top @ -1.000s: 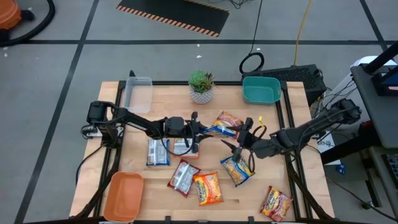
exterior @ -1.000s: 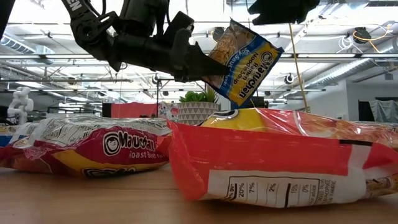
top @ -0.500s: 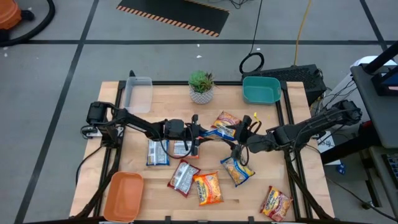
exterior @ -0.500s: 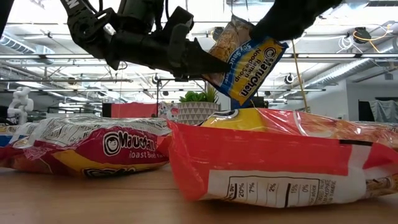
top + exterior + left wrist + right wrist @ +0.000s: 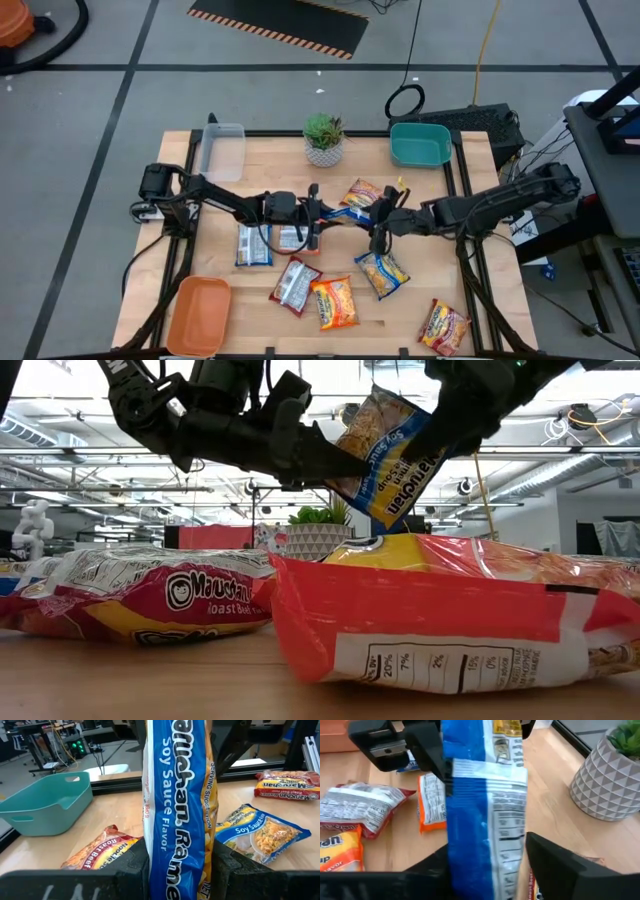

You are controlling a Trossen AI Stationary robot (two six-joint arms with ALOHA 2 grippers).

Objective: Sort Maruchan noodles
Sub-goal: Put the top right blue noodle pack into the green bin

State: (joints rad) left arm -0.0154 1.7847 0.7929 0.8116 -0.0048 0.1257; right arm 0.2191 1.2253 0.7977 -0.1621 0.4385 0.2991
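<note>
- Left gripper [image 5: 322, 213]: clenched on blue soy-sauce packet [image 5: 347, 210], held aloft in front of potted plant [image 5: 323, 138].
- Right gripper [image 5: 377, 216]: jaws straddling that packet's other end, grip not confirmed.
- Handling note: right should pinch firmly before left lets go.

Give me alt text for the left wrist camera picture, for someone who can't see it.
A blue-and-white soy sauce ramen packet stands upright, pinched in the left tool and filling the middle of the view. Behind it on the wooden table lie a teal tray, a roast beef packet, another soy sauce packet and a red packet.
</note>
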